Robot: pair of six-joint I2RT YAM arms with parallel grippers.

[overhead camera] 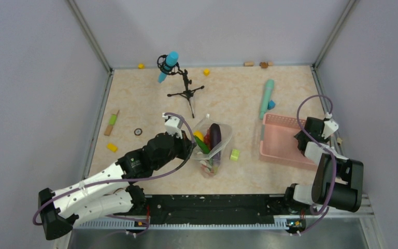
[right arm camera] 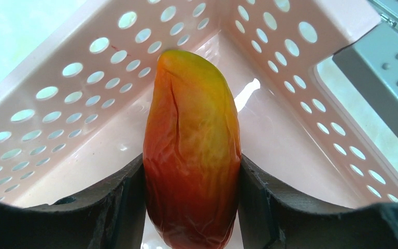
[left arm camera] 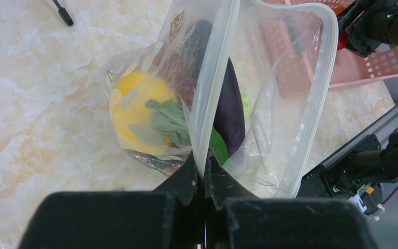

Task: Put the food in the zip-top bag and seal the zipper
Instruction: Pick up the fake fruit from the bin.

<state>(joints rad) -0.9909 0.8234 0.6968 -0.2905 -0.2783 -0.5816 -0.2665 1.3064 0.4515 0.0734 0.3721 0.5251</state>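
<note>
The clear zip-top bag (overhead camera: 215, 148) lies mid-table with its mouth held open. My left gripper (left arm camera: 203, 166) is shut on one side of its white zipper strip (left arm camera: 212, 88). Inside the bag I see a yellow lemon (left arm camera: 134, 109), a green vegetable (left arm camera: 168, 116) and a dark purple piece (left arm camera: 230, 109). At the right, my right gripper (right arm camera: 190, 166) reaches into a corner of the pink basket (right arm camera: 57, 104). Both its fingers press the sides of a red, orange and yellow food piece (right arm camera: 192, 129). In the top view that gripper (overhead camera: 299, 139) is at the basket's right end.
A lime-green block (overhead camera: 235, 154) sits between the bag and the pink basket (overhead camera: 280, 150). A microphone on a tripod (overhead camera: 179, 78) stands behind the bag, and a teal cylinder (overhead camera: 266, 98) lies behind the basket. Yellow blocks (overhead camera: 112, 147) and a small ring (overhead camera: 138, 132) lie at left.
</note>
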